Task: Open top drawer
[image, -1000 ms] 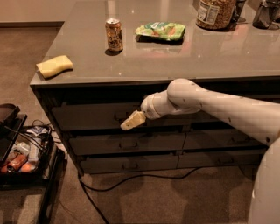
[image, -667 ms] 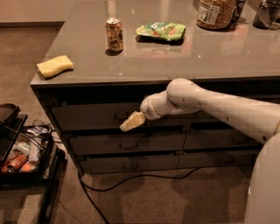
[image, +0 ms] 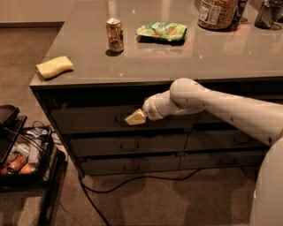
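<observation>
The top drawer (image: pixel 88 121) is the wide grey-brown front just under the counter, in the left stack. A dark gap shows above its front. My gripper (image: pixel 135 118) is right at the centre of that front, where a dark handle recess (image: pixel 120 118) shows just to its left. The gripper's cream tip covers most of the handle. My white arm (image: pixel 212 103) reaches in from the lower right, across the right stack of drawers.
Two shallower drawers (image: pixel 128 145) (image: pixel 128 166) lie below the top one. On the counter (image: pixel 230 57) stand a can (image: pixel 115 35), a green bag (image: pixel 161 31), a yellow sponge (image: pixel 55 66) and a jar (image: pixel 217 13). A black cart (image: pixel 22 154) stands at left, and a cable (image: pixel 132 181) runs over the floor.
The gripper stays at the top drawer's handle, only a touch higher in view. I see a slight outward movement of the drawer front.
</observation>
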You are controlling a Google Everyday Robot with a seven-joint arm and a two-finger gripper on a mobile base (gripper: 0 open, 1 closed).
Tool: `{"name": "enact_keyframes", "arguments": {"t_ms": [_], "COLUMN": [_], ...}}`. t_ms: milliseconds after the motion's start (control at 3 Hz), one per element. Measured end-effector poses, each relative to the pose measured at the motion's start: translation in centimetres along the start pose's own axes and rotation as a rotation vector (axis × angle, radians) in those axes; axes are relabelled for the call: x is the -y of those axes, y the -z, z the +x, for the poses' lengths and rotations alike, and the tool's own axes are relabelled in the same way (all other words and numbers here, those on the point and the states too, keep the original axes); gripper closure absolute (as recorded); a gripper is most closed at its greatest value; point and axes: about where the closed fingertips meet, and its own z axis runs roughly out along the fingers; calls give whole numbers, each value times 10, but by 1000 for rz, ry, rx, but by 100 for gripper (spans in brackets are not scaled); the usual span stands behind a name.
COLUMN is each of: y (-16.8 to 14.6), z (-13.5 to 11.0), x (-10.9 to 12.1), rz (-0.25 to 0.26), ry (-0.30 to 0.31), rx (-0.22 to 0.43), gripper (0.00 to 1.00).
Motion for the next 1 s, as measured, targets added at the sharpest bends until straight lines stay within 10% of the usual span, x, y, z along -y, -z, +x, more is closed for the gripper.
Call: {"name": "enact_keyframes", "arguments": {"t_ms": [1000], "y": [7], "z": [-5], "x": [2], "rz": [0], "ry": [0], "rx": [0], "gripper": [100]}}
